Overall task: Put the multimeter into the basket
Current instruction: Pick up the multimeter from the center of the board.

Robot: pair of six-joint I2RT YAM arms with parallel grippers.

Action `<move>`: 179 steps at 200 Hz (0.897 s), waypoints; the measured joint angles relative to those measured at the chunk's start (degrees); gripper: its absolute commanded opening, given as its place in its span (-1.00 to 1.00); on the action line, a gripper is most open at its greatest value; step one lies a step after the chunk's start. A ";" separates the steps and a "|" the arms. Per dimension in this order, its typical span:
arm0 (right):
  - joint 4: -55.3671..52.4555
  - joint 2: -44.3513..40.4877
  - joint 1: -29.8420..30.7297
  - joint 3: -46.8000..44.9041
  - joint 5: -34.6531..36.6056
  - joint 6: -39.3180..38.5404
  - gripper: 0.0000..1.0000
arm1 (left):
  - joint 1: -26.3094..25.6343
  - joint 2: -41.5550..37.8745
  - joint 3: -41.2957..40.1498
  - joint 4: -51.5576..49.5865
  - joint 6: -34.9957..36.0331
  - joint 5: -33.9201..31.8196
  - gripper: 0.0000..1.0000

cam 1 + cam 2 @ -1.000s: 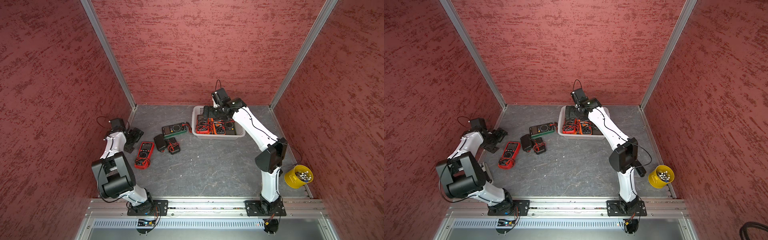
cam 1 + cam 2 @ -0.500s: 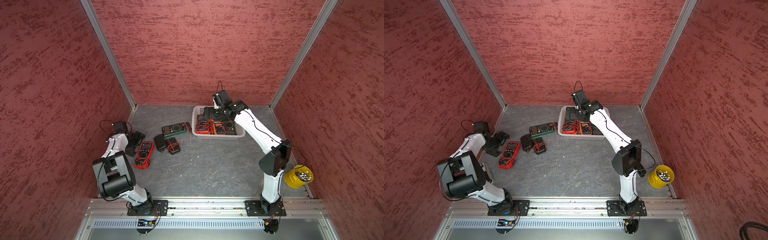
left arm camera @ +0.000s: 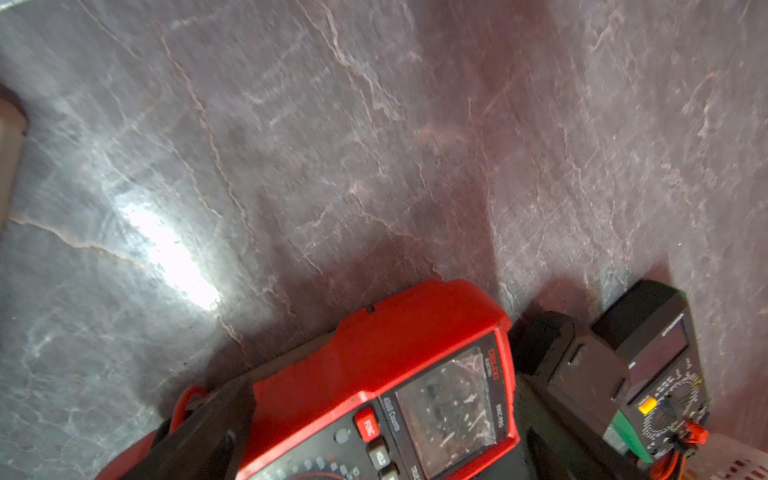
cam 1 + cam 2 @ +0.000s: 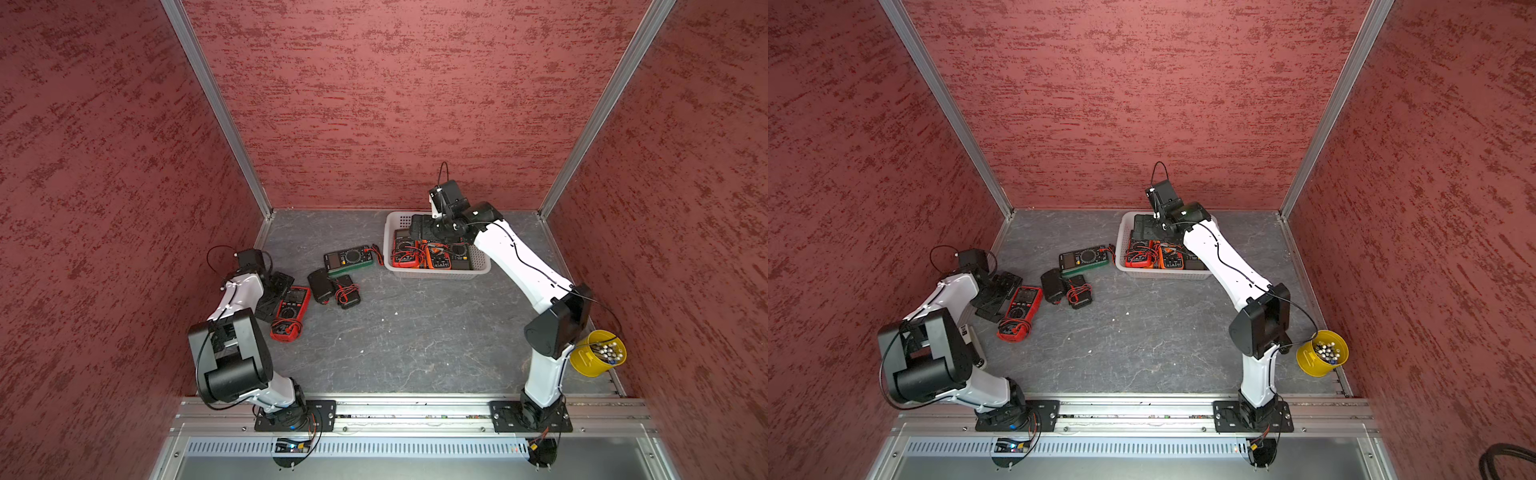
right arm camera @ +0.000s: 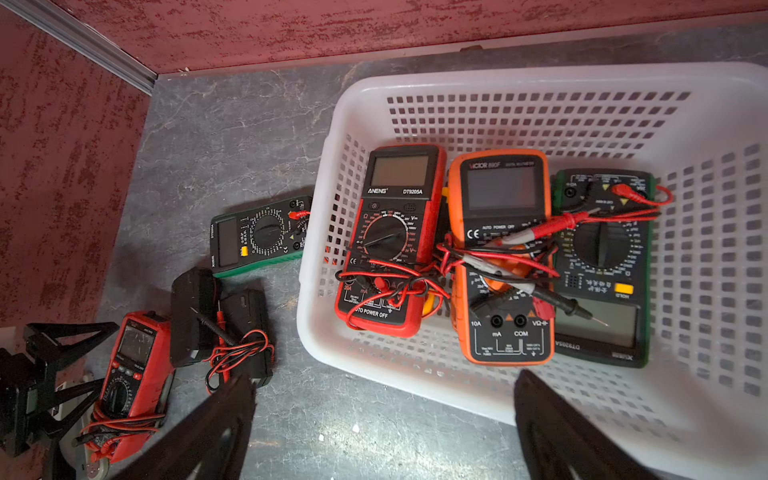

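Lab test cell, red walls [image 4: 374, 104], aluminium frame [image 4: 217, 108]

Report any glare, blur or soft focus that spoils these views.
Left wrist: a white glare patch on the table, and the surface looks slightly smeared. Right wrist: the fingers and the basket near rim are out of focus, but the multimeters inside are sharp. Both top views: evenly lit and sharp.

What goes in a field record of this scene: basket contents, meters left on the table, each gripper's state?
basket: white, holds ANENG meter, Victor meter, green-edged meter
table: loose green meter, loose red meter, two black units
left gripper: open, at the loose red meter
right gripper: open, empty, over the basket
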 measured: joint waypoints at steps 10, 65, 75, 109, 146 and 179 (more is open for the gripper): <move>0.22 -0.22 0.00 -0.83 0.00 0.00 0.98 | -0.81 -0.87 -0.83 0.22 -0.17 -0.13 0.99; 1.86 -2.12 0.07 -7.17 -0.48 0.20 0.97 | -6.84 -8.41 -7.10 -2.03 -4.61 0.20 1.00; 2.43 -2.47 0.24 -8.37 -0.98 0.26 0.97 | -8.83 -9.49 -8.00 -2.62 -5.62 0.26 1.00; 4.28 -2.69 1.46 -11.82 -3.39 0.26 0.97 | -16.39 -11.89 -10.67 -3.04 -9.05 1.44 0.92; 7.65 -2.69 5.84 -15.52 -7.13 -1.55 0.96 | -22.38 -11.93 -12.20 -2.38 -11.15 2.16 0.76; 11.76 -2.27 9.29 -17.59 -10.67 -4.20 0.95 | -23.65 -12.96 -12.66 -1.90 -11.50 1.70 0.59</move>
